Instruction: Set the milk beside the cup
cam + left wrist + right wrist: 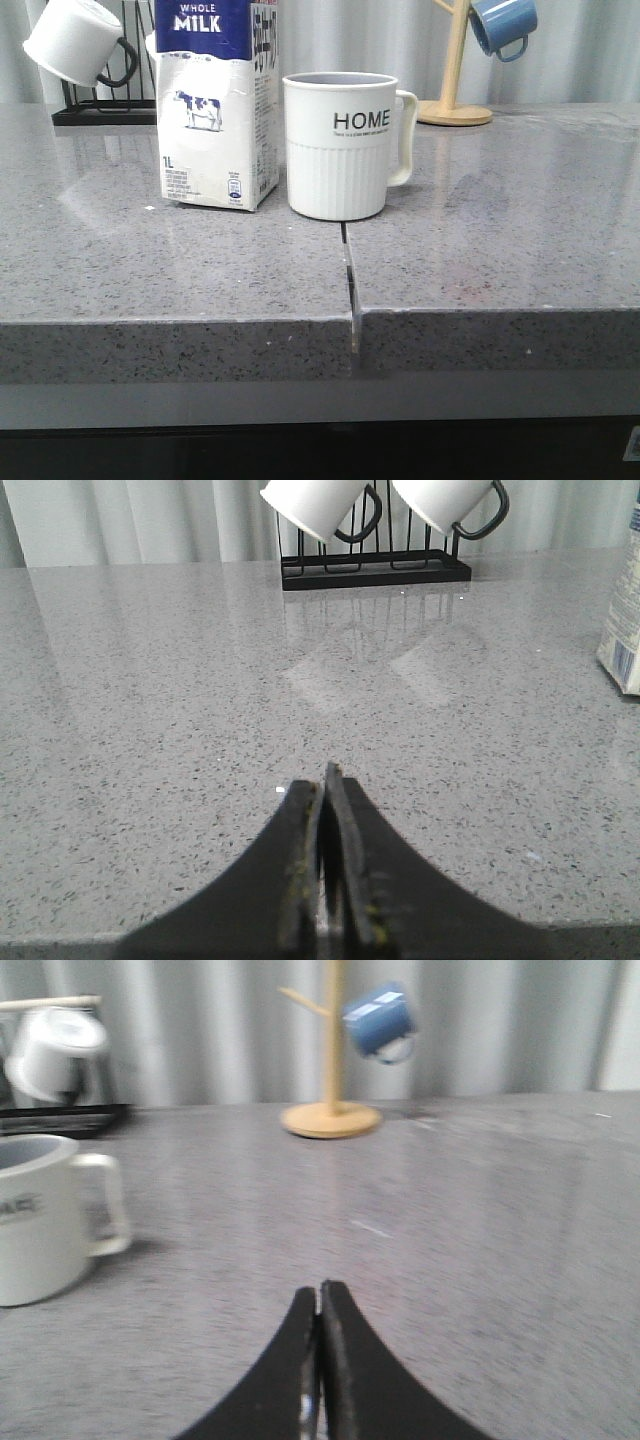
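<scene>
One milk carton, one cup, standing side by side.
Carton reads "WHOLE MILK", "1L"; cup reads "HOME". Left gripper and right gripper pressed closed, holding nothing.

Milk top cut off by the frame edge in front view; only a corner sliver shows in left wrist view. Fine print too small to read. Cup cropped and blurred in right wrist view, lettering partly cut; blue mug behind cup blurred.
</scene>
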Available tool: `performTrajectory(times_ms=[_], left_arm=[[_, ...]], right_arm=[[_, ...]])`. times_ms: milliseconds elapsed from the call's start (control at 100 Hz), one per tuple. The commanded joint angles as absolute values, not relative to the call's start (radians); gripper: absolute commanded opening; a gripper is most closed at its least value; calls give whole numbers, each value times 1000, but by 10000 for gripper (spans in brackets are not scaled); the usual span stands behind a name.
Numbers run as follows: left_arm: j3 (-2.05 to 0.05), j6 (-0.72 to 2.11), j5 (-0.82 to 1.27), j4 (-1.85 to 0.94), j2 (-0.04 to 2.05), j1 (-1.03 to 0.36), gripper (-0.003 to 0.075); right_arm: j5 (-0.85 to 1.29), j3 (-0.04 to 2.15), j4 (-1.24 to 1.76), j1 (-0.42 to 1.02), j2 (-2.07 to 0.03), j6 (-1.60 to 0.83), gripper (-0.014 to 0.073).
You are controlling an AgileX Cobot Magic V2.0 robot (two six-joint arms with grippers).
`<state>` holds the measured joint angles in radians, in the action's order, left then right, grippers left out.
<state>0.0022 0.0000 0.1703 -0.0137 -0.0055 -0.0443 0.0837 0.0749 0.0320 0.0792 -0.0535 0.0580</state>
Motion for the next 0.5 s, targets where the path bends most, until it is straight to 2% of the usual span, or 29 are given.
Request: performTrajectory(times_ms=[0, 80, 490], left_arm=[[42, -10, 86, -21, -37, -40, -20], [42, -10, 86, -21, -37, -40, -21], [42, -10, 87, -21, -37, -40, -20]], right_arm=[[-85, 28, 23, 7, -18, 63, -5], [-80, -11, 20, -18, 34, 73, -5], [-55, -10, 0, -19, 31, 69, -5]])
